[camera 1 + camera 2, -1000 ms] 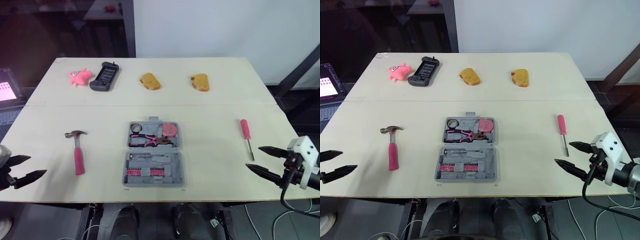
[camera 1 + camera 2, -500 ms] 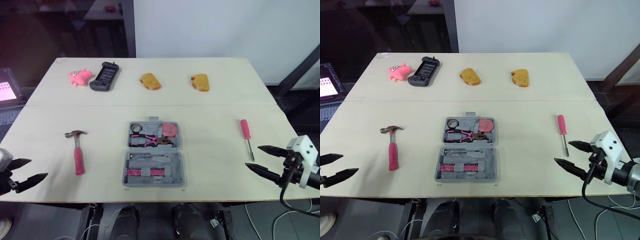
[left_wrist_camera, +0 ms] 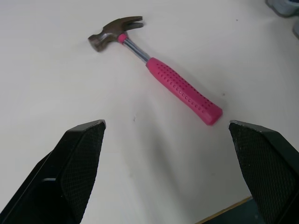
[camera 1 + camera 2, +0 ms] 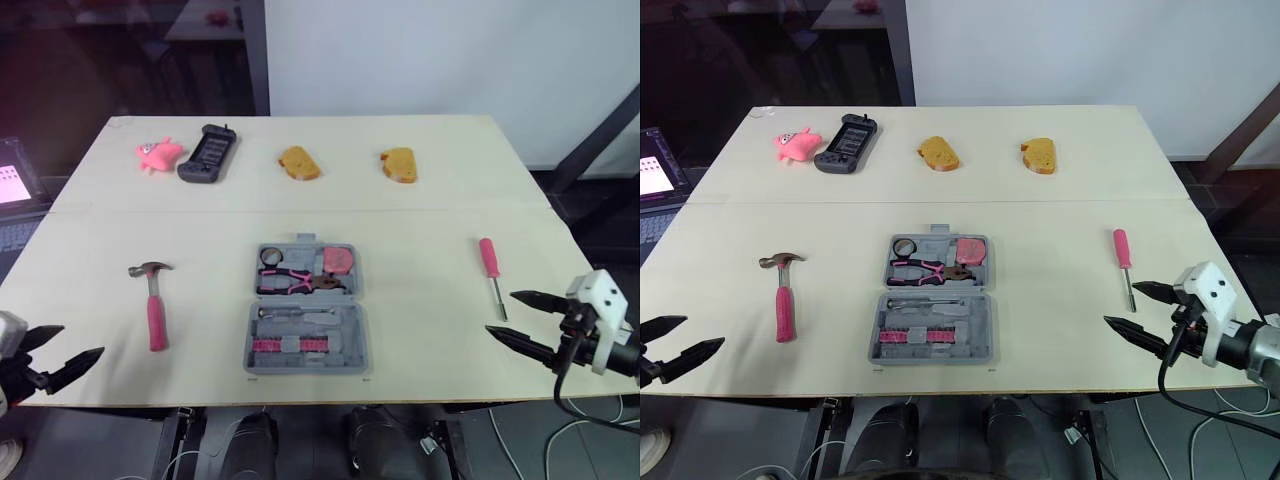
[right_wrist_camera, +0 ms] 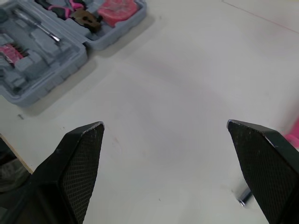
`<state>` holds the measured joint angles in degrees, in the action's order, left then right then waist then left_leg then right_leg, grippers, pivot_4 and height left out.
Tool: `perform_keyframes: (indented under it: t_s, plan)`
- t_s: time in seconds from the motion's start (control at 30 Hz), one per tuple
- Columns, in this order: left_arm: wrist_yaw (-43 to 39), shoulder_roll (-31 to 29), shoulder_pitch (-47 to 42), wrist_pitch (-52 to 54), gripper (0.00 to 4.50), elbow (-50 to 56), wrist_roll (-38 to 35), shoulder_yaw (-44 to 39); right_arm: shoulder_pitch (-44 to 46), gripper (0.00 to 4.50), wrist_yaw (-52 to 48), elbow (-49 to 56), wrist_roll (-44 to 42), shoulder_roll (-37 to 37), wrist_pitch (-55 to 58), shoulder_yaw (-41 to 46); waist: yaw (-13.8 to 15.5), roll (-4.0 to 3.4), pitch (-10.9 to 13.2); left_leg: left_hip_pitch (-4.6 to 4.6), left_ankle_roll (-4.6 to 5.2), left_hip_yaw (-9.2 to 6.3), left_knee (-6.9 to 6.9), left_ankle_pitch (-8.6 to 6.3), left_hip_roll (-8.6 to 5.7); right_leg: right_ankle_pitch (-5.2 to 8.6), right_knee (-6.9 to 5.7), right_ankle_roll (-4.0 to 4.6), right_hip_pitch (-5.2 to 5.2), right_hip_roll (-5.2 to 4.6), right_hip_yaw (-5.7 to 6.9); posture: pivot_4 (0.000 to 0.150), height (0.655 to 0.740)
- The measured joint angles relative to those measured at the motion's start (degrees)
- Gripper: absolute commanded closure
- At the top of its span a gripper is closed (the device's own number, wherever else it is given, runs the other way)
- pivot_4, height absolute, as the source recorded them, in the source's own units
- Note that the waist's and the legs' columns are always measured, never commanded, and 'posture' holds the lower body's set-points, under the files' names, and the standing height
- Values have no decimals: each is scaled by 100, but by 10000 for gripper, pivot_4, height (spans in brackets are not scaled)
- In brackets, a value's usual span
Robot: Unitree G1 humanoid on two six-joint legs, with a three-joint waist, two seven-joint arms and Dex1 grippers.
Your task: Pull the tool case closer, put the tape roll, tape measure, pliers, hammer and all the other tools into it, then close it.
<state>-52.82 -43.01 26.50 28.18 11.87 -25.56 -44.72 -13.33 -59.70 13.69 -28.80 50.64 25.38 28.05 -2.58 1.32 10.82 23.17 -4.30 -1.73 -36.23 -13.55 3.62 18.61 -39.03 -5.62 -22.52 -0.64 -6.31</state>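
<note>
1. Two halves of an open grey plastic tool case (image 4: 305, 310) lie flat near the middle of the pale wooden desk (image 4: 420, 220), toward its near edge.
2. Inside the far half of the case sit pink-and-black-handled pliers (image 4: 295, 282), a round pink tape measure (image 4: 340, 260) and a small dark ring of a tape roll (image 4: 271, 256). The near half holds a slim metal shaft and a pink strip of bits (image 4: 290, 345).
3. A steel-headed hammer with a pink grip (image 4: 155, 305) lies on the desk to the robot's left of the case, well apart from it, its head pointing away from the robot.
4. A pink-handled screwdriver (image 4: 490, 265) lies to the robot's right of the case, also well apart from it, its metal tip toward the robot.
5. The left gripper (image 4: 80, 340) hovers at the near desk edge, further left of the case than the hammer. Its black fingers (image 3: 79, 154) are spread wide and hold nothing.
6. The right gripper (image 4: 500, 312) hovers to the right of the case, just near the screwdriver's tip, its fingers wide apart and empty.
7. Beyond the case, along the far side of the desk, lie a pink plush toy (image 4: 158, 152), a black handheld controller (image 4: 208, 153) and two slices of toasted bread (image 4: 299, 162) (image 4: 398, 164).
</note>
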Motion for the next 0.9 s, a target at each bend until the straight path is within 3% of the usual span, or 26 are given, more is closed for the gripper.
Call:
perform_keyframes:
  t_s: [0.3,0.43,0.7,0.9]
  plan:
    - [1951,1073,-618,1613,606,955,-392,125,517,0,76,399,-164,-2,300,-532,3,4,-4,-2,0,-6,-4,0,-2,-10,0,-18,7,0,2,1500,7400]
    - [3121,1970,-1404,1899,606,1324,-363,598,1601,0,11,717,-607,-190,485,-1150,0,9,-7,-6,0,-18,-14,0,-1,-14,-4,-21,18,6,8,1500,7400]
    - [4359,2294,-1962,1962,606,1394,180,1260,2285,0,-6,987,-791,-443,650,-2050,28,25,-17,3,-1,-23,-13,0,-7,-14,-2,-21,13,-2,13,1500,7400]
    - [5193,2385,-3335,2692,606,748,391,1577,2359,0,21,1004,-705,-491,634,-2385,53,27,-17,10,-2,-33,-32,1,-8,-18,-3,-26,20,2,21,1500,7400]
